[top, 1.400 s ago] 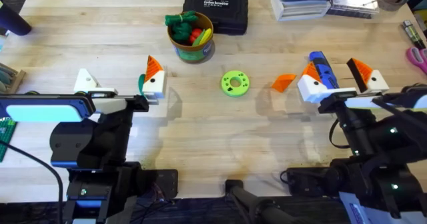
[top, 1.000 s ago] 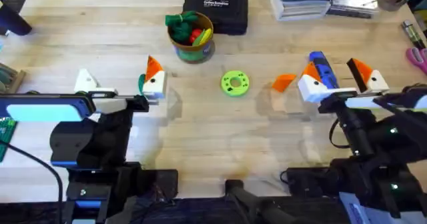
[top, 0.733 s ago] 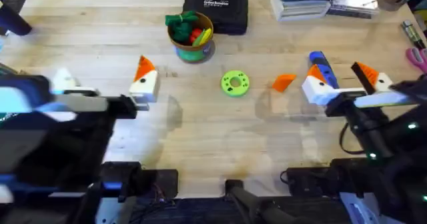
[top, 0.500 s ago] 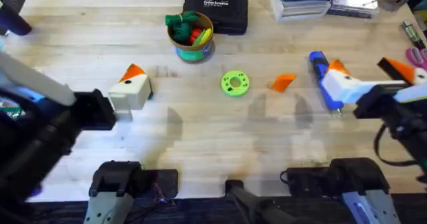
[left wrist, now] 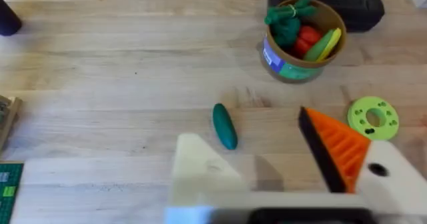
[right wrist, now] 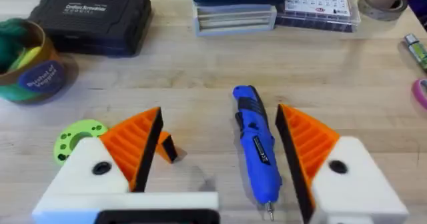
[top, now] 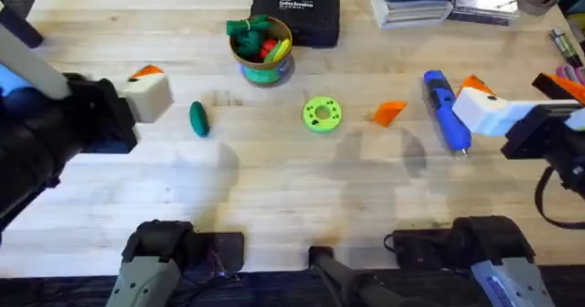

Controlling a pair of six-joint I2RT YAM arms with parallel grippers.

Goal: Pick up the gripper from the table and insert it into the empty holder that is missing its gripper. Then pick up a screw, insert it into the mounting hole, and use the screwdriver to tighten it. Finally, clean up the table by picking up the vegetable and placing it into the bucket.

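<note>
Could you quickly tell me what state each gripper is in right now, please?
Left gripper: open, holding nothing; one finger lacks its orange pad.
Right gripper: open, empty, above the screwdriver.

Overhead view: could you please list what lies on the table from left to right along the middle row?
Vegetable → green disc → loose orange gripper → blue screwdriver.

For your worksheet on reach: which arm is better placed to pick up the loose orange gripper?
Probably the right. Its end effector hangs open near the gripper; the left end effector, missing one pad, is across the table.
</note>
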